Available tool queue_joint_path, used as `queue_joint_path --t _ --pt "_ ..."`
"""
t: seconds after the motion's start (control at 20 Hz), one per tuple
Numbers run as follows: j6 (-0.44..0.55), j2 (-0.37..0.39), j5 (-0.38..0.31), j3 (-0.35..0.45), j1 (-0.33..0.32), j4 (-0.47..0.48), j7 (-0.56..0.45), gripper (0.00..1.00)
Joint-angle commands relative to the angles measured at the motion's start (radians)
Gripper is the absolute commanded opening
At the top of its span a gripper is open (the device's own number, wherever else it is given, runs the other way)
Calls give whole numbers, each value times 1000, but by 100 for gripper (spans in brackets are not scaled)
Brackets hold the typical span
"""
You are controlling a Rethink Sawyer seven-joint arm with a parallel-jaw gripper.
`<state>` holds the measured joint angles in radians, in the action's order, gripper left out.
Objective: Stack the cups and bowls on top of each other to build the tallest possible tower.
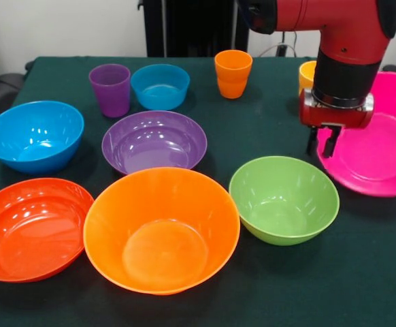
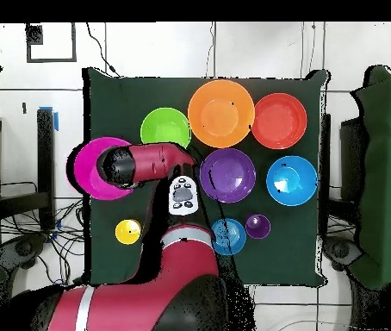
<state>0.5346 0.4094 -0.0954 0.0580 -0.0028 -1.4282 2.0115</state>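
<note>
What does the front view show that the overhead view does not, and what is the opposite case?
Only the front view shows the gripper, hanging at the left rim of the pink bowl, and the orange cup, which the arm covers from above. Only the overhead view shows the whole yellow cup and the floor around the table. Both show the pink bowl, green bowl, large orange bowl, red-orange bowl, purple bowl, large blue bowl, small blue bowl and purple cup, none stacked yet.

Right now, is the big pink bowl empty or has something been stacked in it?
Empty. The pink bowl shows only bare glossy interior in the front view; the tool hangs above its near-left rim, gripping it.
</note>
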Motion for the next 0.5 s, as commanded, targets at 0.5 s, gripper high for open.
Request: queue_joint_path --t 0.5 --pt "-62 -48 -38 24 21 63 64 0"
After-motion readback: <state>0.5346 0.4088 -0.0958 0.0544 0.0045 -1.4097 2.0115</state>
